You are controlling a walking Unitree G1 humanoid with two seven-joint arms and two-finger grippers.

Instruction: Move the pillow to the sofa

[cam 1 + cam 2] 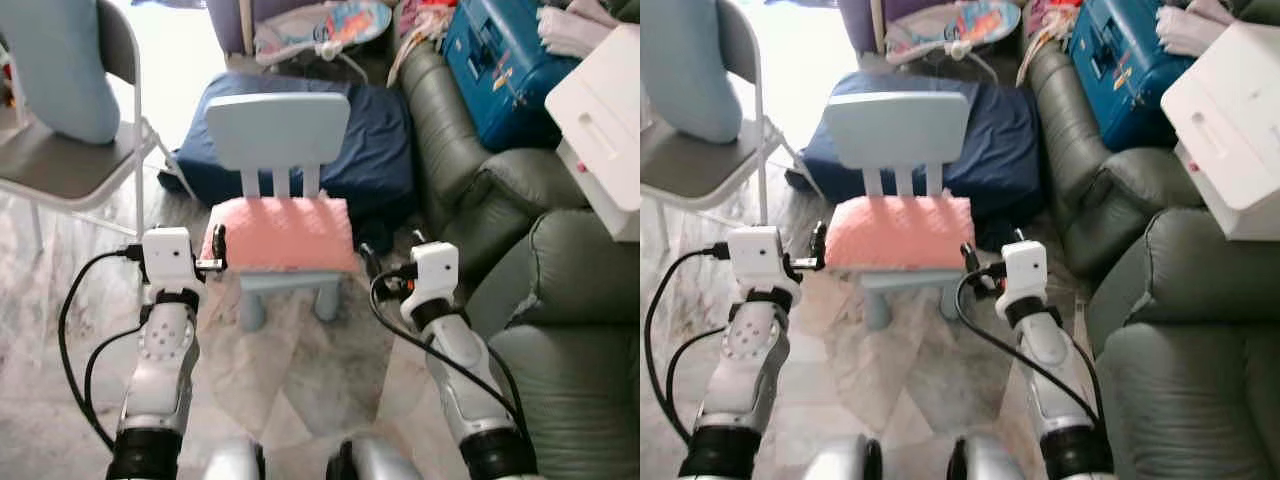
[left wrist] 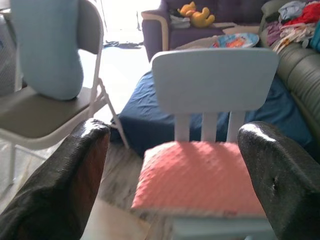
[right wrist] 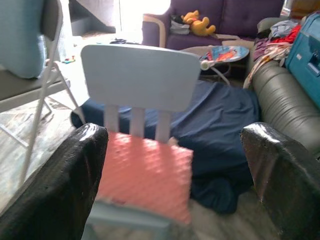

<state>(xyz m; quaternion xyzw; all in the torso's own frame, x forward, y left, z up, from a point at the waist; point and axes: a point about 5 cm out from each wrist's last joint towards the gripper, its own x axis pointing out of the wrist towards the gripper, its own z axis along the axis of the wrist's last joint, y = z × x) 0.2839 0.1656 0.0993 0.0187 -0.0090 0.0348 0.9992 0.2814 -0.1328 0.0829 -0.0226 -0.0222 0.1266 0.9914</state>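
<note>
Jaws spread wide on both sides, the left gripper [image 1: 216,250] and right gripper [image 1: 368,262] reach forward at mid-frame, silver forearms rising from the lower edge, flanking a small pale-blue chair [image 1: 280,140]. A grey-green sofa [image 1: 560,300] fills the right of the frame, with a navy cushion [image 1: 375,140] at upper centre behind the chair. The pink pillow [image 1: 282,233] lies flat on the chair's seat at centre frame, between the two grippers and not gripped.

You had the pillow [image 1: 281,233] on the child's chair [image 1: 279,130] at frame centre, sofa [image 1: 520,250] along the right, folding chair [image 1: 70,165] upper left.
</note>
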